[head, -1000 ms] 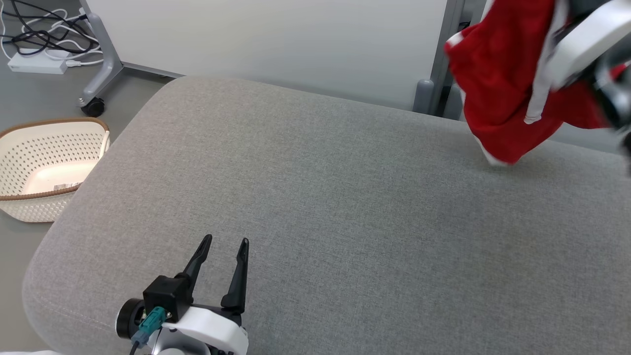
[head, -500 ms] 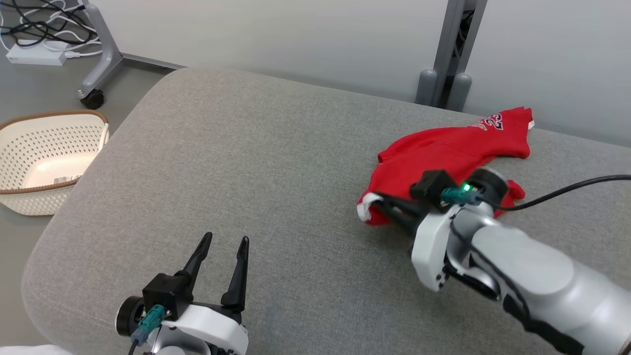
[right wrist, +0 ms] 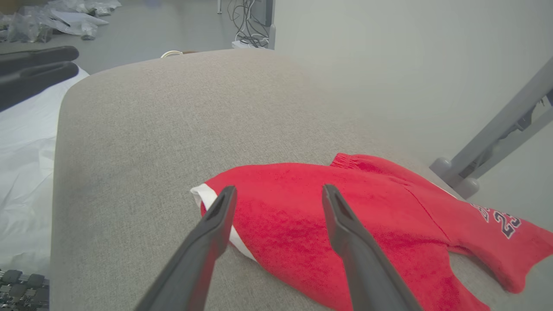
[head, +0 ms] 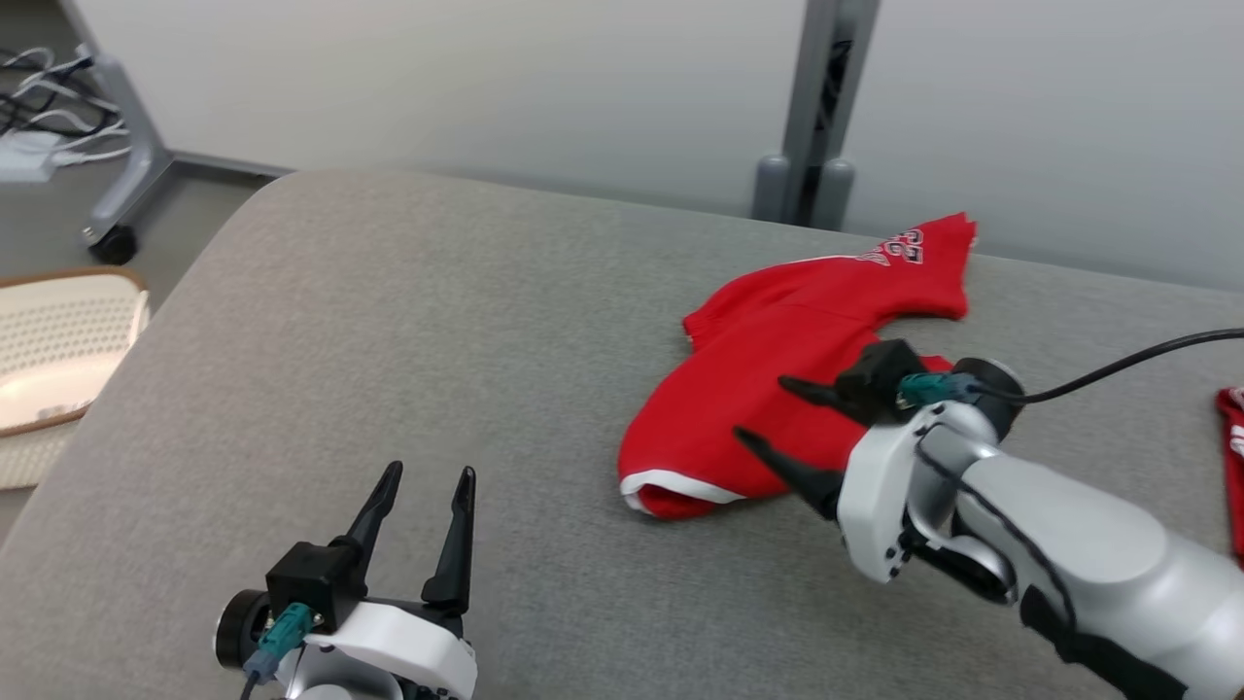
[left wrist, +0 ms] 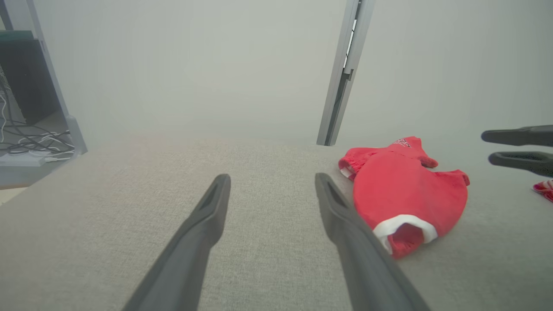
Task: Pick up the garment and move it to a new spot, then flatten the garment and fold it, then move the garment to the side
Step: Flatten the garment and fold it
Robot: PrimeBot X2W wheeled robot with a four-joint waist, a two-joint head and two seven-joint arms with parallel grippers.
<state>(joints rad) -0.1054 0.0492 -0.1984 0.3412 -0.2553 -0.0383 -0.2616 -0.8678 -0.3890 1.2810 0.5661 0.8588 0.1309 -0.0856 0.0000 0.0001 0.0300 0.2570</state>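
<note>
Off the worktop's left edge, a cream perforated plastic basket [head: 58, 340] sits on the floor, out of the way of the folding. The left hand [head: 429, 472] hovers over the near left part of the grey fabric-covered worktop [head: 389, 292], its two dark fingers apart with nothing between them. It looks parked there, leaving the middle free while staying ready to help spread the cloth.

Further right, the red fleecy garment [head: 777, 331], with a white-trimmed opening and a dark number print, lies bunched on the right half of the worktop. Its printed end is close to the far edge and its white-trimmed end points toward the near edge. Neither hand grips it, so the move to a new spot seems done and flattening looks like the step due.

The right hand [head: 761, 408] sits just over the garment's near side, fingers spread wide and empty, pointing toward the left edge. I cannot tell whether the tips brush the cloth. So close, it is well placed to take a hem and pull out the folds.

At the right border of the head view, a strip of another red cloth [head: 1232, 457] lies on the worktop, well apart from the garment.
</note>
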